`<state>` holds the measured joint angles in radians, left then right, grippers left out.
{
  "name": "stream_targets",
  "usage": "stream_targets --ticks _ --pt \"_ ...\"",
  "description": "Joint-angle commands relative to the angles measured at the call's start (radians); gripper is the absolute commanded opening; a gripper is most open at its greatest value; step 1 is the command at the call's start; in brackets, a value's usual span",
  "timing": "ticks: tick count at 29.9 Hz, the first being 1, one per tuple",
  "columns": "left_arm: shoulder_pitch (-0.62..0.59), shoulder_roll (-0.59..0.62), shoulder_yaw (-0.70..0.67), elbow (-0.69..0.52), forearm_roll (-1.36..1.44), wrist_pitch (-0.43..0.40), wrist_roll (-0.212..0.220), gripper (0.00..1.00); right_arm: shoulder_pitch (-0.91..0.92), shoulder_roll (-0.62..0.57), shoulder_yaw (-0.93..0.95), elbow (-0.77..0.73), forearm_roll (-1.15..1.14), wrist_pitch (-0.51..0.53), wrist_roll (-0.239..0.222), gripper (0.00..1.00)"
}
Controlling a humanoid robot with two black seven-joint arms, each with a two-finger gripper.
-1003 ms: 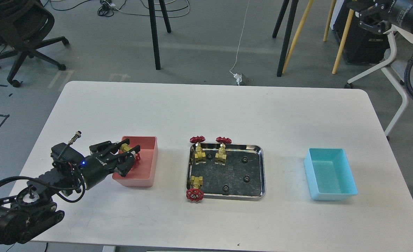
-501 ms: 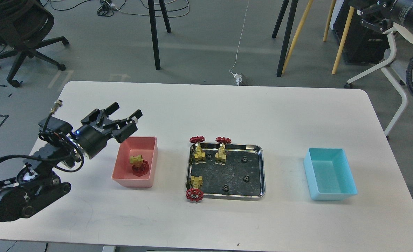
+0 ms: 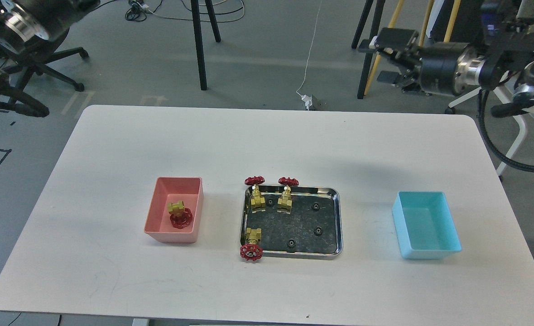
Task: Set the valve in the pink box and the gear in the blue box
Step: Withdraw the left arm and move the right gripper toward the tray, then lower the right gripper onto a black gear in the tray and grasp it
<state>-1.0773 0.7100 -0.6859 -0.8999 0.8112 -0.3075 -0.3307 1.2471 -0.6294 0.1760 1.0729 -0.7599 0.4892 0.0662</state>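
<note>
One valve [image 3: 178, 213] lies inside the pink box [image 3: 194, 185] at the left of the table. Three more valves stand at the steel tray [image 3: 337, 222]: two at its far left corner [image 3: 255, 194] [image 3: 286, 194] and one at its near left corner [image 3: 251, 244]. Several small black gears lie in the tray, one of them at its near edge [image 3: 290, 245]. The blue box [image 3: 448, 226] at the right holds nothing. My right gripper [image 3: 384, 58] hovers open and empty high beyond the table's far right edge. Only thick parts of my left arm [image 3: 20, 22] show at the top left.
The white table [image 3: 267, 145] carries only the two boxes and the tray. Beyond its far edge stand tripod legs [image 3: 199, 50], wooden legs, an office chair at the far left and cables on the floor.
My left gripper let go of the valve in the pink box, rose open, then withdrew up and left out of view. My right arm has swung in from the top right corner.
</note>
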Motion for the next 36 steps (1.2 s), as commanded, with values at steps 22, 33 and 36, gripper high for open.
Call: stream_targets --ticks 22,33,36 --pt "-0.214 -0.012 0.008 0.211 -0.057 0.059 0.006 0.97 0.155 0.576 -0.808 -0.132 -0.391 -0.001 0.106 0.98" --pt "-0.242 -0.006 0.005 0.219 -0.058 0.061 0.001 0.97 0.046 0.629 -0.852 -0.290 -0.391 -0.001 0.118 0.97" --pt "-0.243 -0.004 0.002 0.219 -0.058 0.061 0.001 0.97 0.022 0.629 -0.854 -0.306 -0.391 -0.001 0.132 0.96"
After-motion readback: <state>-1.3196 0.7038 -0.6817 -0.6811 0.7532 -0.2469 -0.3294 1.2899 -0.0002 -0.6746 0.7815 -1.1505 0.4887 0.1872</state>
